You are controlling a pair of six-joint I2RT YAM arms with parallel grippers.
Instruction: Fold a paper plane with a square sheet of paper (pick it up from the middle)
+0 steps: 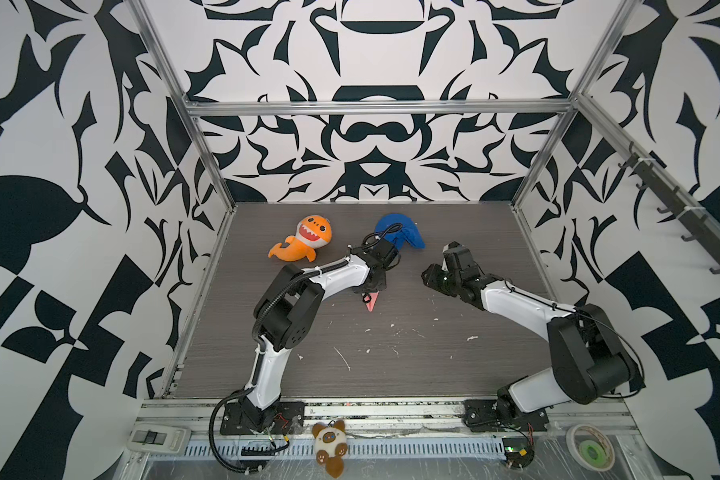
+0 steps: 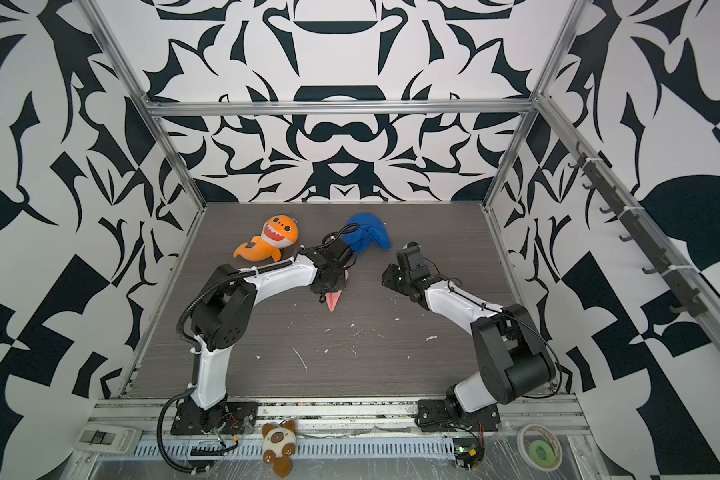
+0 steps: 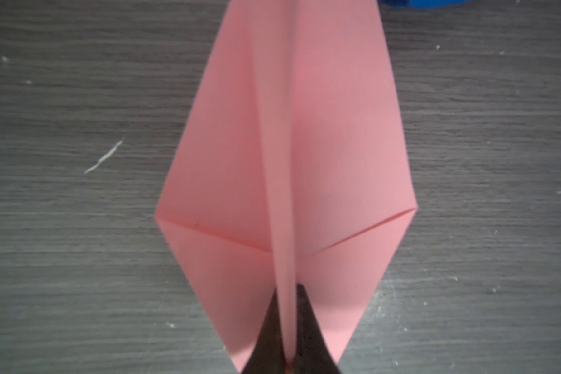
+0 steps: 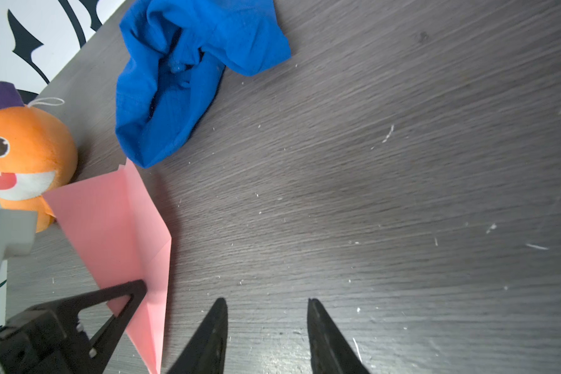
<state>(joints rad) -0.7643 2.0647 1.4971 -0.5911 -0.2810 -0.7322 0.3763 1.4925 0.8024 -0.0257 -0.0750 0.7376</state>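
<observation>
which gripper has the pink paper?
The left gripper, shut on the central ridge of the paper plane; the right gripper hangs open and empty beside it.

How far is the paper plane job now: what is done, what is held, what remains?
Done: the paper plane shows a central ridge and two wings. In hand: the left gripper pinches that ridge; the right gripper is open and empty. Left: probably only setting it down.

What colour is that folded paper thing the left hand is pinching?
Plain pink; the paper plane shows best in the left wrist view.
</observation>
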